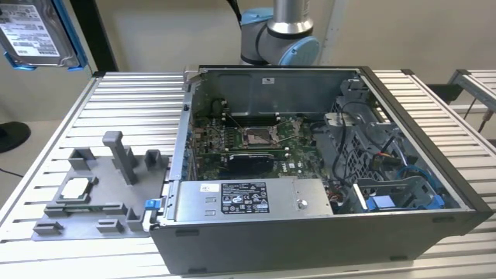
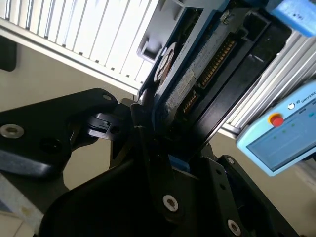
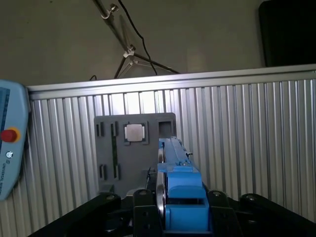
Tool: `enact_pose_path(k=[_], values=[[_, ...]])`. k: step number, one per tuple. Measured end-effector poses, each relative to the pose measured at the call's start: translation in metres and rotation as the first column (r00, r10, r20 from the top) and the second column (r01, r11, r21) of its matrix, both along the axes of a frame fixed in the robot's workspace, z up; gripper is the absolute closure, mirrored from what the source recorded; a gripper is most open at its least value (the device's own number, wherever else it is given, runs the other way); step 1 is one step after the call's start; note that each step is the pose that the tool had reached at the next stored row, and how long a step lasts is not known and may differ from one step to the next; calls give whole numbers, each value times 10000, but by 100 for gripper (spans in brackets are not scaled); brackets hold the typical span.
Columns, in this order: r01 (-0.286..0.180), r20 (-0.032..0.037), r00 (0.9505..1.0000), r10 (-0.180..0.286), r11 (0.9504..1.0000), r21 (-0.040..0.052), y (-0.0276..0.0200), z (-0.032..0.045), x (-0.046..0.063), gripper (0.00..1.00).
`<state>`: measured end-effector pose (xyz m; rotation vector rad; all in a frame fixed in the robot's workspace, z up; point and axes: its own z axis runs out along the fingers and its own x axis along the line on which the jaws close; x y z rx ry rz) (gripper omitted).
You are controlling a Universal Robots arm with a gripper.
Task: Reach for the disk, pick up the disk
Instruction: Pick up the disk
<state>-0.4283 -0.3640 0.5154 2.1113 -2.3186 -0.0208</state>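
Note:
The disk (image 1: 35,32), a silver-grey hard drive with a white label and a bright blue bracket, hangs in the air at the exterior view's upper left, well above the table. In both wrist views my gripper (image 2: 158,133) (image 3: 181,217) is shut on it. The black fingers (image 3: 143,205) clamp the disk (image 3: 180,195) from both sides. The first wrist view sees it edge-on with the blue bracket toward the camera. In the second wrist view, the disk (image 2: 192,74) shows its circuit-board side and connector pins.
An open computer case (image 1: 310,174) stands on the slatted metal table (image 1: 116,110). A grey fixture plate (image 1: 85,203) beside it carries a small white chip (image 1: 75,188) (image 3: 134,132). A blue teach pendant (image 2: 281,138) (image 3: 10,143) lies nearby. The arm's base (image 1: 279,35) rises behind the case.

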Motion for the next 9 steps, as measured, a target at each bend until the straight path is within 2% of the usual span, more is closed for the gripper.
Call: enact_pose_path(k=[5, 9], values=[[-1, 3, 10000, 1, 10000, 1, 0, 1, 2, 100], [0, 1, 10000, 0, 10000, 0, 0, 1, 74, 100]])
